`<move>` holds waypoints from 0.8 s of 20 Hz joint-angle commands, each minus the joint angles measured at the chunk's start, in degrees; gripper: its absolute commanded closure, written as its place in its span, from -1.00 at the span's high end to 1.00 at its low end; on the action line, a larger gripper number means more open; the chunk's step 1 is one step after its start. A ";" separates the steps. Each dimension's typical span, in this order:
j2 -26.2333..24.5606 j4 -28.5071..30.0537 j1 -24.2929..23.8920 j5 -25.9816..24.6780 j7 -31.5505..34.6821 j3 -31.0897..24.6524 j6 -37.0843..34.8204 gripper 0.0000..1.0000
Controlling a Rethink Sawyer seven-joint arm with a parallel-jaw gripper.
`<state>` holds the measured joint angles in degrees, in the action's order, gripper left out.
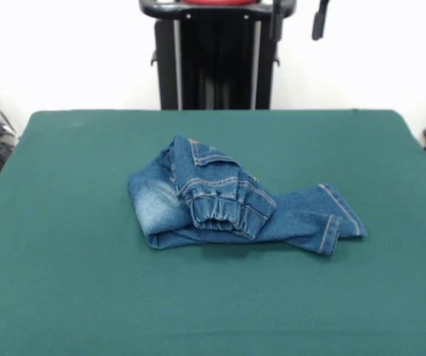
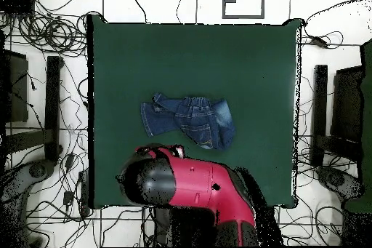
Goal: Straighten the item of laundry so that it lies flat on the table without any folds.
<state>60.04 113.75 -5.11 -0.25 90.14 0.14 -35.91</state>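
The blue denim jeans (image 1: 235, 204) lie crumpled in a heap near the middle of the dark green table (image 1: 79, 289). One leg sticks out to the right and ends in a hem (image 1: 338, 226). The waist part is folded over the top, with its gathered waistband (image 1: 217, 215) facing the front. A faded pale patch shows at the left. In the overhead view the jeans (image 2: 189, 120) sit just beyond the red arm (image 2: 196, 187), which is drawn back over the table's near edge (image 2: 276, 201). My gripper (image 1: 318, 21) shows only as two dark, spread fingertips at the top edge, far from the jeans.
The black pedestal (image 1: 217, 59) stands behind the table's far edge. Cables (image 2: 51, 34) and dark stands (image 2: 52, 107) lie on the floor around the table. Green cloth lies bare all round the jeans.
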 commanded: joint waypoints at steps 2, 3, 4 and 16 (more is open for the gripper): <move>-9.87 -5.19 0.66 -1.76 9.08 -1.65 0.43 1.00; -10.46 -6.30 0.84 -1.83 9.18 -1.47 -0.33 1.00; -10.92 -7.29 0.76 -1.48 9.07 -1.56 -1.90 1.00; -13.94 -15.03 -0.32 -0.12 6.59 -2.45 -9.69 1.00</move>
<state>48.73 104.60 -5.16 -0.45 90.14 0.12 -36.85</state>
